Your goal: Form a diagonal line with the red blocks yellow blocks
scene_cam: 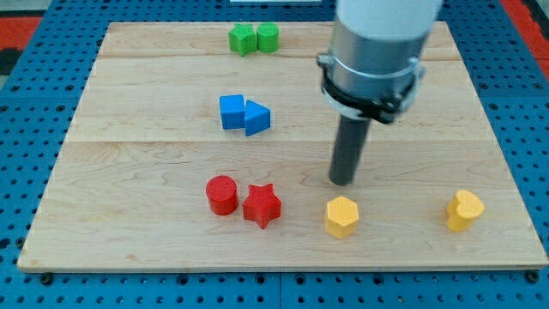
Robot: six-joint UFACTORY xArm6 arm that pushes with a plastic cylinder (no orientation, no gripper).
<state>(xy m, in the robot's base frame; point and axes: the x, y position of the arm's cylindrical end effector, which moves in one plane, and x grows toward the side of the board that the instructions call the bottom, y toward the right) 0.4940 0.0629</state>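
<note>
Along the near edge of the pale wooden board (129,232), 4 blocks sit in a rough row: a red cylinder (221,195), a red star (262,206) close beside it, a yellow hexagonal block (341,216), and a yellow heart-like block (464,210) well apart at right, near the right edge. My tip (343,181) is moving just beyond the yellow hexagon; it has no fingers, nothing held. Farther back, a blue cube (232,112) touches a blue wedge (256,118). 2 green blocks (255,39) hug the far edge. Blue pegboard (34,103) surrounds the board.
</note>
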